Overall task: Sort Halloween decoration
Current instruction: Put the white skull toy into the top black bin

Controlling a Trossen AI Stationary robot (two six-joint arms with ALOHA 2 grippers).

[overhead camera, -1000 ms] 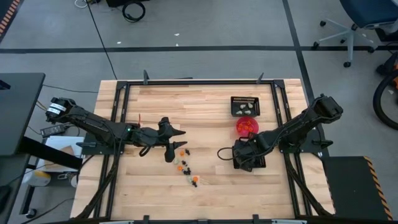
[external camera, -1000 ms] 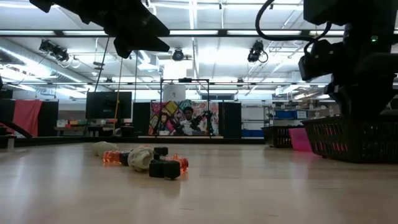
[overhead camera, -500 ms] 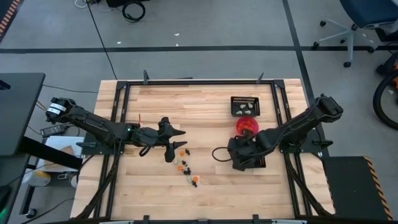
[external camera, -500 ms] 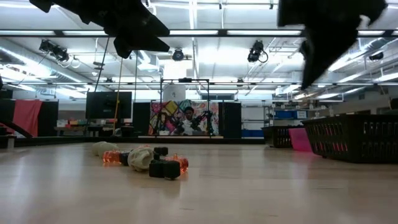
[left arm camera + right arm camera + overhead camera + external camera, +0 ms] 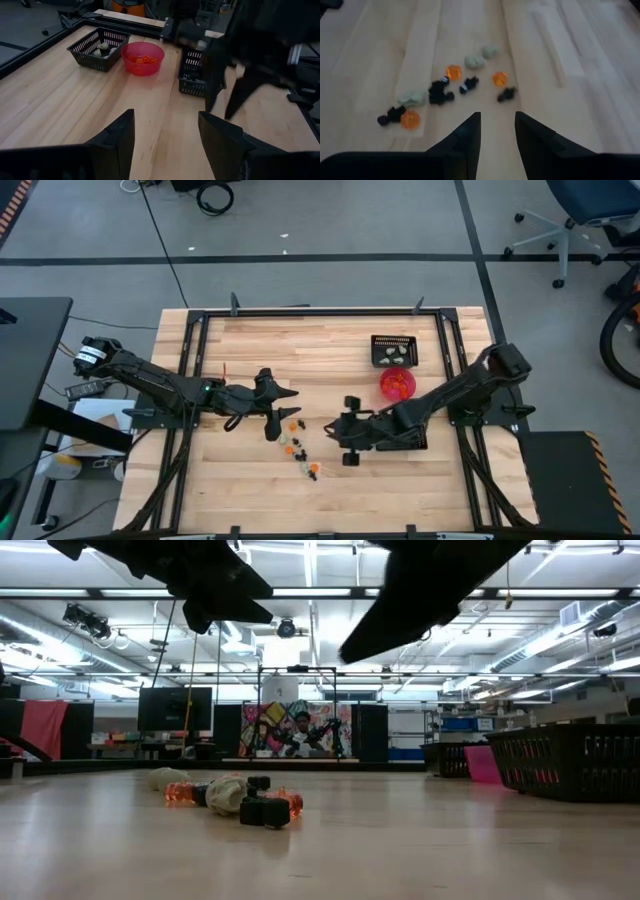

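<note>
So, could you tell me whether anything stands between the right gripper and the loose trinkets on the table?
Nothing visible does. The right gripper, fingers apart and empty, points across bare wood at the scattered trinkets. In the high view only open table separates it from them. The left gripper waits open on the cluster's far side.

Grey floor with black tape lines, blue office chair nearby.
</note>
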